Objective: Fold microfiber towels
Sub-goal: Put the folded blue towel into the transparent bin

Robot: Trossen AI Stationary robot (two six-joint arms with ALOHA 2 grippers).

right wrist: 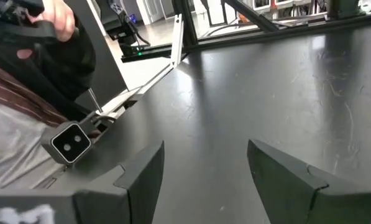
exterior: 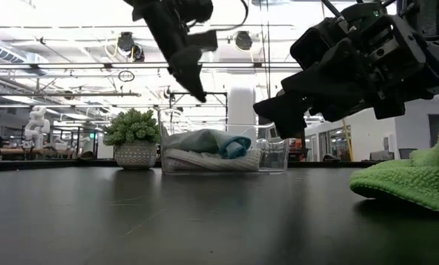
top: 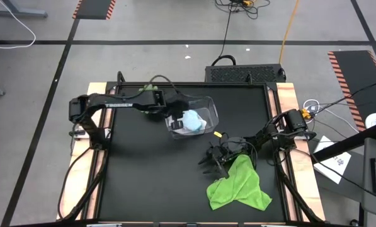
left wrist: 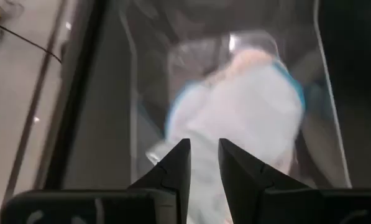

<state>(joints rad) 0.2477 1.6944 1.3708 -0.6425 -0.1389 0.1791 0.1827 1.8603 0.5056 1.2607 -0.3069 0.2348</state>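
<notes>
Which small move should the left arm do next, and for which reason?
Probably lower the left gripper into the clear plastic bin and take the light blue towel. The gripper hangs above the bin, narrowly open and empty, with the towel under it. The lime green towel already lies on the table near the open right gripper.

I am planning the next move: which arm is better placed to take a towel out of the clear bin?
Probably the left: its gripper hangs directly above the clear bin and light blue towel.
</notes>
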